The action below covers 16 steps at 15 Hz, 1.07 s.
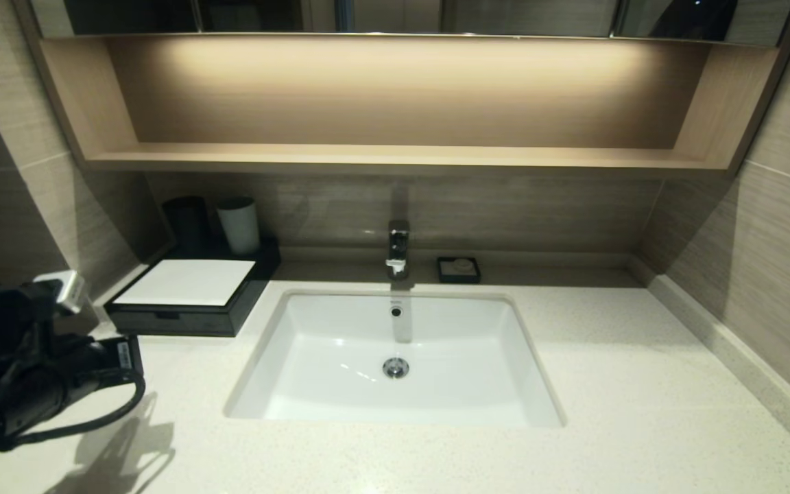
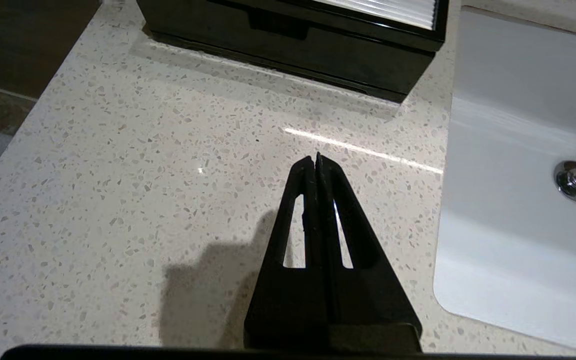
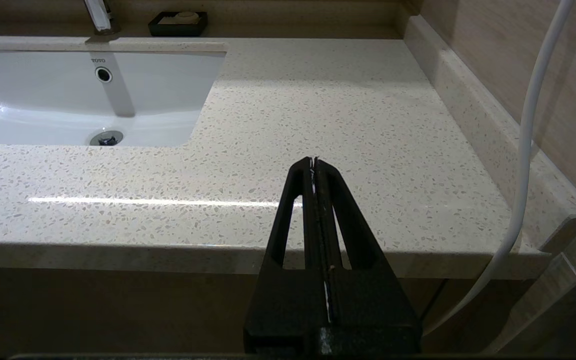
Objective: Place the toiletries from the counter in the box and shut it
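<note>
Risks first, judged from the layout: no wrapped toiletries showing anywhere on the counter [image 1: 642, 384], so probably already inside the box [image 1: 189, 283]; hidden contents, though, so cannot confirm. Drawer front looking flush in the left wrist view, yet possibly short of fully seated if a long stick lies askew inside and jams it. Could nudge the light box backward into the black cup [image 1: 186, 221] and white cup [image 1: 238, 225] standing on the tray just behind it, if pressed again too hard. Could also drag the left arm's dangling cable across the polished stone on the way out. Left gripper [image 2: 317, 160] above bare counter just in front of the box, near the sink [image 1: 271, 357], fingers pressed together on nothing; right gripper [image 3: 314, 161] parked off the counter's front edge on the right, fingers likewise together and empty. Materials, biggest down: cream-white speckled stone, glossy, flat, with a raised lip at the walls; tan wood-grain shelf [image 1: 395, 156] above, matte; white glazed rectangular basin with rounded corners; low black rectangular box at the counter's back left, flat white top panel, notched dark front; chrome faucet [image 1: 398, 248], squared; small black square soap dish [image 1: 458, 269].
</note>
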{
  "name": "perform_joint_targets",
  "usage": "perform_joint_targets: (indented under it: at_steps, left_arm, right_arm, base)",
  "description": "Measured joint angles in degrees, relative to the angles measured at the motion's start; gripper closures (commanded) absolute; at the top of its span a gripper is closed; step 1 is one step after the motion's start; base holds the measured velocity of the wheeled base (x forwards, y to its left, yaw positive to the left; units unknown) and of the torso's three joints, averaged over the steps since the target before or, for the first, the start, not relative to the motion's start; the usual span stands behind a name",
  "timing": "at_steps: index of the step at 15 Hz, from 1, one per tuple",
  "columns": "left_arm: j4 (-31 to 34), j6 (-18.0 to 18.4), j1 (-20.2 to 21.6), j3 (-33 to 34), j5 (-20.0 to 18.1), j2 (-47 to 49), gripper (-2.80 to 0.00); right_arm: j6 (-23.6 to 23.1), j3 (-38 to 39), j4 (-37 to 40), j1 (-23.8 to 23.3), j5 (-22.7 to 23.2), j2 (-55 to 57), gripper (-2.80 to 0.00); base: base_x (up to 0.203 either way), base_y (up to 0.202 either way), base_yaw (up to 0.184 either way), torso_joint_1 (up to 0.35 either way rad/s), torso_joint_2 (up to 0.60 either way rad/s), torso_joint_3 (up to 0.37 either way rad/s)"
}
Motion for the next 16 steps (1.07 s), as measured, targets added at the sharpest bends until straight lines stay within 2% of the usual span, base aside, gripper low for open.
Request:
perform_joint_targets:
  at_steps: [5,9,11,16]
  left_arm:
    - [1.29,2.63,-4.89,5.73,-0.11,-10.34,0.00]
    - [7.97,3.32,-8.96,8.05,-0.30,-19.95,0.00]
    - [10.37,3.38,-9.70,9.74,-0.14,-23.66,0.00]
    - [10.93,3.35,-9.95,16.01,0.22,-28.85,0.00]
  right_arm:
    - [0.00,0.00,0.01,0.00,0.00,0.00,0.00]
    - [0.00,0.00,0.01,0.00,0.00,0.00,0.00]
    - [-0.02,0.00,0.01,0.00,0.02,0.00,0.00]
    - [0.00,0.00,0.01,0.00,0.00,0.00,0.00]
  base:
    - [0.000,0.000,0.000,0.000,0.00,0.000]
    - [0.000,0.000,0.000,0.000,0.00,0.000]
    - [0.000,0.000,0.000,0.000,0.00,0.000]
    - [0.000,0.000,0.000,0.000,0.00,0.000]
